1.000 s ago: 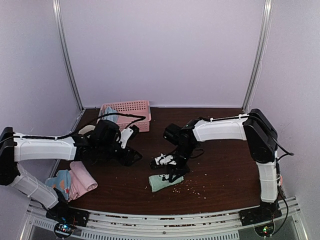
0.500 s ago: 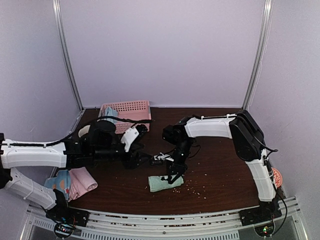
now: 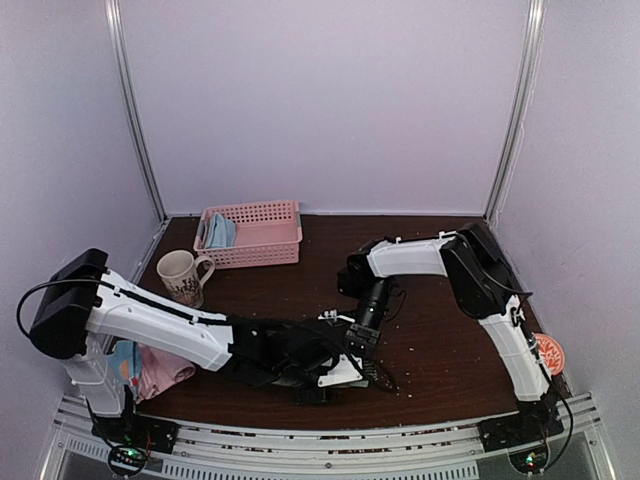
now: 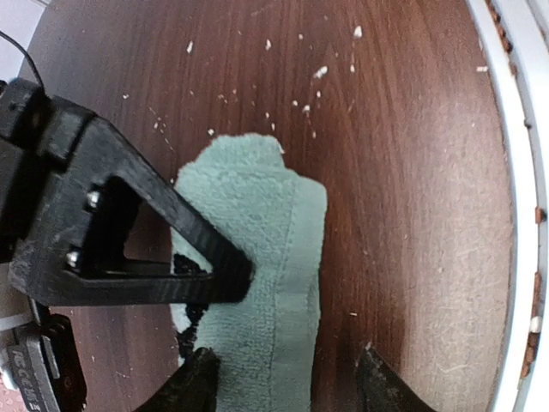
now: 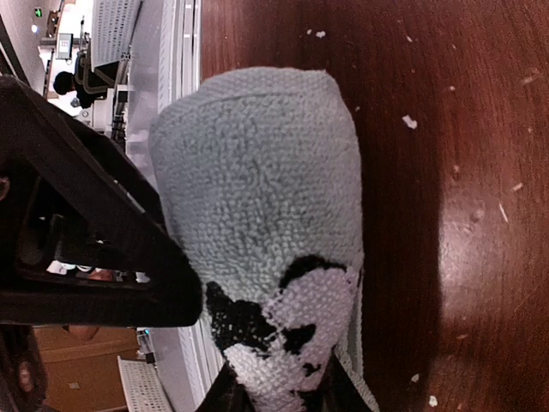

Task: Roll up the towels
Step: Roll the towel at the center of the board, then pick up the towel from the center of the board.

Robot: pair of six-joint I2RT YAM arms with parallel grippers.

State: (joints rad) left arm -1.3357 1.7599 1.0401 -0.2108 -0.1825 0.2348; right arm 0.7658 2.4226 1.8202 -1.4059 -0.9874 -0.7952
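A pale sage green towel [image 4: 257, 249] lies rolled on the dark wooden table [image 4: 412, 172]. One end of it carries a black and white patch [image 5: 300, 326]. My right gripper [image 5: 283, 396] is shut on that patterned end. My left gripper [image 4: 287, 379] is open and straddles the roll's other end, with one fingertip [image 4: 199, 378] against the cloth and the other on bare wood. In the top view both grippers meet near the front middle, left gripper [image 3: 345, 373] and right gripper [image 3: 362, 345], and they hide the green towel.
A pink basket [image 3: 262, 246] at the back left holds a light blue towel [image 3: 218, 232]. A patterned mug [image 3: 180, 277] stands in front of it. A pink towel [image 3: 165, 372] and a blue dotted towel [image 3: 122, 358] lie at the front left. White crumbs dot the wood.
My left arm has swung from the left side across the front to the green towel, uncovering the mug. My right gripper has shifted slightly toward the front with the towel.
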